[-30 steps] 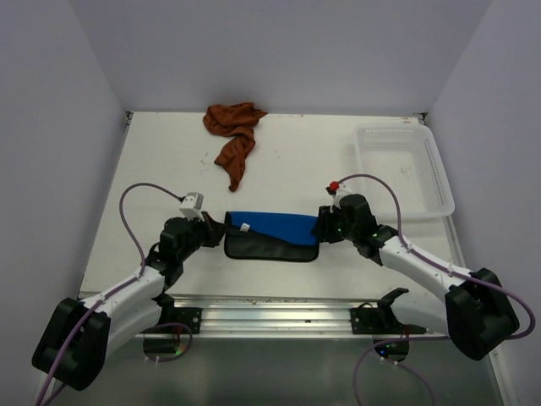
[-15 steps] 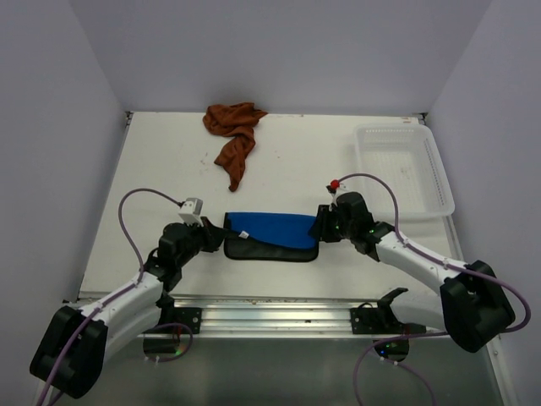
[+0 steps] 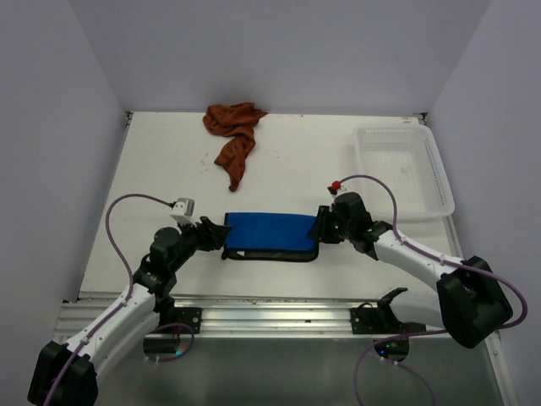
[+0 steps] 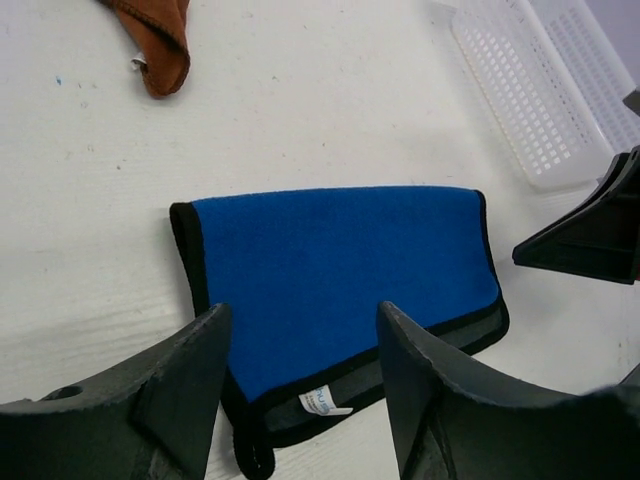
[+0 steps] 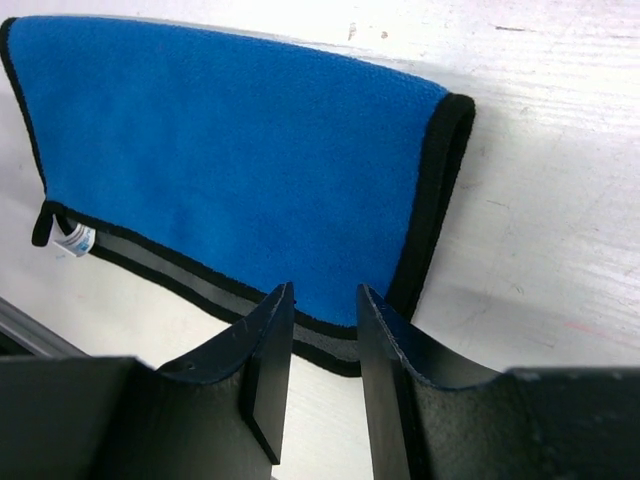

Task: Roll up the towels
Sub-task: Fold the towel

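The blue towel (image 3: 270, 234) lies folded flat on the table near the front, its black-edged grey underside and white label showing along the near edge. In the left wrist view the blue towel (image 4: 340, 260) sits just beyond my left gripper (image 4: 303, 310), which is open and holds nothing. My left gripper (image 3: 221, 237) is at the towel's left end. My right gripper (image 3: 318, 227) is at the right end. It hovers over the near right corner of the blue towel (image 5: 230, 150), and the right gripper (image 5: 325, 290) is narrowly open with nothing between its fingers. The rust-brown towel (image 3: 235, 139) lies crumpled at the back.
A white mesh basket (image 3: 404, 169) stands at the right of the table, also seen as the basket (image 4: 540, 90) past the towel. The rust-brown towel (image 4: 155, 40) shows at the top left of the left wrist view. An aluminium rail (image 3: 270, 313) runs along the near edge.
My left gripper has opened, let go of the blue towel's left end and drawn back a little. The towel's top fold now lies flat. My right gripper has barely moved.
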Robot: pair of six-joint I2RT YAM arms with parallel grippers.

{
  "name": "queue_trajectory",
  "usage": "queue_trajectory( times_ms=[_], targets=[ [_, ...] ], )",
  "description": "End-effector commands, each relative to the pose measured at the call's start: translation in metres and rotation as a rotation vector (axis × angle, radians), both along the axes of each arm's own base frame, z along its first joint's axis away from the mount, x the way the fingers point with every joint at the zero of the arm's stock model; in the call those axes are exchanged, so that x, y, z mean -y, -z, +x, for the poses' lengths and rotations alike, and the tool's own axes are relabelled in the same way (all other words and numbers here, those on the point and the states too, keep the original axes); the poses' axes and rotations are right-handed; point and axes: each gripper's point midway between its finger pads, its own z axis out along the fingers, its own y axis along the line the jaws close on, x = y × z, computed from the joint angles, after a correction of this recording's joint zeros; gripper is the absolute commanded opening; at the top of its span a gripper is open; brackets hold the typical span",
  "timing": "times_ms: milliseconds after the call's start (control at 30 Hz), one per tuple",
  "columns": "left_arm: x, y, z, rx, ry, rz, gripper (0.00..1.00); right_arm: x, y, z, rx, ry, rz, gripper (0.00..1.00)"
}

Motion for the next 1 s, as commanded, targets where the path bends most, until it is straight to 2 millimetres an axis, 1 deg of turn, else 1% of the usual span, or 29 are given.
queue_trajectory(
  times_ms=[0,33,67,133,167,200,267,333,500,567,633,800,967],
  targets=[
    [0.002,-0.022,0.007,0.029,-0.013,-0.023,0.62,0.000,-0.014,0.009,0.008,0.064,0.008,0.36],
    [0.003,-0.020,0.008,0.022,-0.012,-0.024,0.60,0.003,-0.014,0.010,0.006,0.083,-0.001,0.37],
    [0.005,-0.010,0.009,-0.014,-0.006,-0.014,0.55,0.007,-0.011,0.007,-0.013,0.098,-0.013,0.38],
    [0.010,-0.008,0.012,-0.028,0.006,-0.029,0.49,0.013,-0.009,0.005,-0.034,0.151,-0.018,0.40],
    [0.012,0.003,0.013,-0.068,0.009,-0.021,0.40,0.015,-0.006,0.000,-0.060,0.172,-0.017,0.41],
    [0.016,0.000,0.015,-0.058,0.017,-0.037,0.38,0.017,-0.006,-0.001,-0.067,0.184,-0.016,0.42],
    [0.022,0.003,0.018,-0.066,0.029,-0.043,0.31,0.019,-0.001,-0.006,-0.091,0.210,-0.009,0.43],
    [0.027,0.003,0.020,-0.064,0.037,-0.045,0.30,0.021,0.004,-0.009,-0.106,0.222,-0.009,0.44],
    [0.041,0.011,0.019,-0.078,0.071,-0.012,0.28,0.020,0.014,-0.013,-0.140,0.241,0.004,0.47],
    [0.044,0.015,0.018,-0.085,0.077,-0.005,0.27,0.020,0.018,-0.014,-0.151,0.245,-0.002,0.48],
    [0.043,0.019,0.018,-0.095,0.075,0.004,0.27,0.021,0.022,-0.014,-0.158,0.248,-0.008,0.49],
    [0.035,0.038,0.019,-0.162,0.031,0.048,0.26,0.021,0.028,-0.012,-0.159,0.264,-0.016,0.50],
    [0.035,0.046,0.019,-0.191,0.022,0.056,0.25,0.021,0.038,-0.013,-0.181,0.270,-0.034,0.49]
  ],
)
